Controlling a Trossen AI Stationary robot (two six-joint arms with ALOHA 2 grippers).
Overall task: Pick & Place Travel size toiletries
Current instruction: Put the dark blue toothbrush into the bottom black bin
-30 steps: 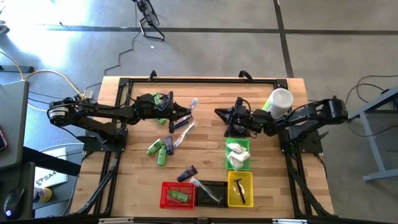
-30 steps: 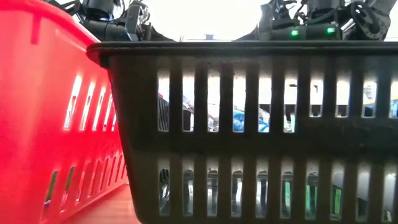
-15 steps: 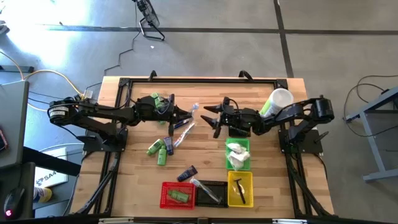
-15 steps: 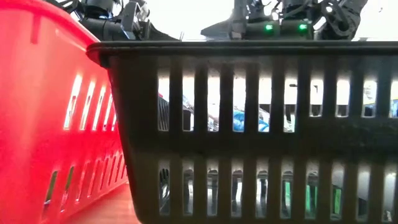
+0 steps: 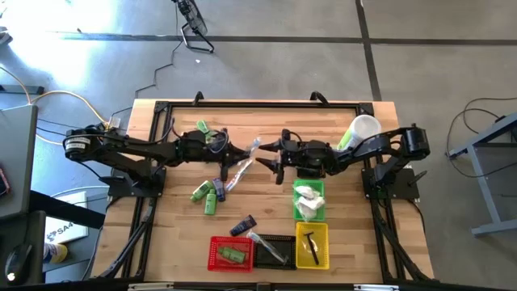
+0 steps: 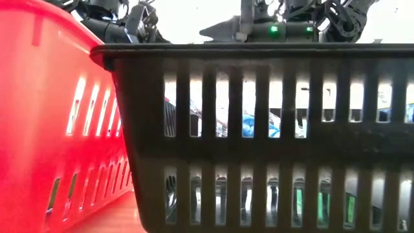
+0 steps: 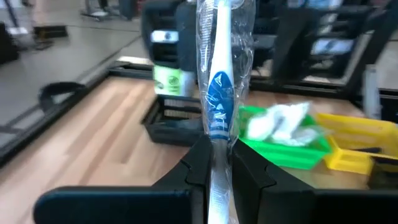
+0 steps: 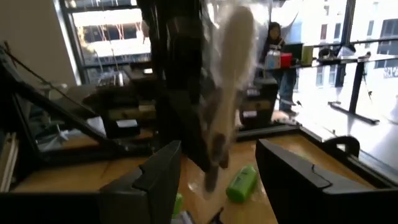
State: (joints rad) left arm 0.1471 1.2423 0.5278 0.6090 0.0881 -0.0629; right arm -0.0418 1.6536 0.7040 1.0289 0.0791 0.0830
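A clear-wrapped toothbrush [image 5: 251, 147] hangs in the air over the middle of the table, with my left gripper [image 5: 237, 153] shut on it. My right gripper [image 5: 273, 156] faces it from the table's right. It is open, and its two fingers [image 8: 149, 180] stand on either side of the toothbrush's free end [image 8: 229, 74] without touching it. On the table lie another wrapped toothbrush [image 5: 237, 172], green bottles [image 5: 206, 195] and a navy tube [image 5: 242, 225]. My left gripper pinches the toothbrush's wrapped handle [image 7: 216, 138], just below its blue patch, between its two fingers [image 7: 198, 163]. The fingers come level from the table's left. The toothbrush sticks out past the fingertips toward my right gripper, lifted clear of the table.
Near the front edge stand a red basket [image 5: 216, 257], a black basket [image 5: 284, 241] and a yellow basket [image 5: 323, 242]. Behind them a green basket [image 5: 317, 187] holds white packets. A white cup [image 5: 365, 129] is at the back right, and a green bottle [image 5: 202, 127] lies behind my left arm.
My right gripper has moved toward the table's left, up to the toothbrush, and has opened. My left gripper has swung a little toward the near edge with the toothbrush, which has stayed in its hold and clear of the table.
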